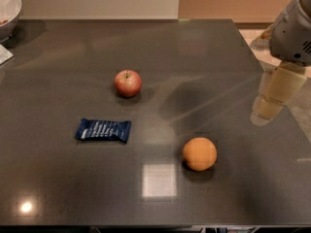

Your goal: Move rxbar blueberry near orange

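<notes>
We see a dark, glossy worktop (204, 47) carrying three loose things. The rxbar blueberry (103, 129) lies flat on the left half, its long side running roughly left to right, with pale lettering facing up and crimped ends. The orange (199, 153) sits on the right half, nearer the front edge, well apart from the bar, with bare worktop between them. A red-yellow apple (128, 83) with its stem up stands behind the bar, further back and slightly to the right, touching neither the bar nor the orange.

The only container we find is a white bowl (7, 8) at the far left corner, cut off by the picture's edge. A small reddish patch shows inside it at the rim, but we cannot tell what it is. Just in front of the bowl, a corner of a flat white sheet (4, 55) lies at the left edge.

The tool (267, 108) hangs at the right side over the worktop's right edge, below the pale grey arm (291, 30), well apart from all three things and holding nothing that we can see. It is open.
</notes>
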Robot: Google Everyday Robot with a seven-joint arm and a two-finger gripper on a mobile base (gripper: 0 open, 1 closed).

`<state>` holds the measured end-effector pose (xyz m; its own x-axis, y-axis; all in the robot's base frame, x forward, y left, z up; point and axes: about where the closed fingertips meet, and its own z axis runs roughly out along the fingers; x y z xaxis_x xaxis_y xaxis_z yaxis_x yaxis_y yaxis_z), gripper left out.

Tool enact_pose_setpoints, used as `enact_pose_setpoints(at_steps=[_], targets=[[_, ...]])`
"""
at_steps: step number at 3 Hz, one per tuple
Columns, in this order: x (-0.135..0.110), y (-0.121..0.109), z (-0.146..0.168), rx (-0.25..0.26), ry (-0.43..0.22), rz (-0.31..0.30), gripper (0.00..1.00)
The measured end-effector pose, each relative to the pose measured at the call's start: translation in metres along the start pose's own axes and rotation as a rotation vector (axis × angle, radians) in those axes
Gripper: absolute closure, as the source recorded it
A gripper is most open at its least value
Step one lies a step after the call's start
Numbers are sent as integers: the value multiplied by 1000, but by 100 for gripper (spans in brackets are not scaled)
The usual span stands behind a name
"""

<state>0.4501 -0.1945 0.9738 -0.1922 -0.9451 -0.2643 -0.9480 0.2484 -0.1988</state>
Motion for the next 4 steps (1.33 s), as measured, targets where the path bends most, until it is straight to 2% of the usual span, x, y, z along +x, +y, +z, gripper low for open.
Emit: enact_pose_setpoints(at_steps=[2,3,4], targets=[[-76,12,37,-128,-131,-67,0],[-113,29,53,-165,-168,-100,0],[-150,57,72,-205,-186,-147,0]])
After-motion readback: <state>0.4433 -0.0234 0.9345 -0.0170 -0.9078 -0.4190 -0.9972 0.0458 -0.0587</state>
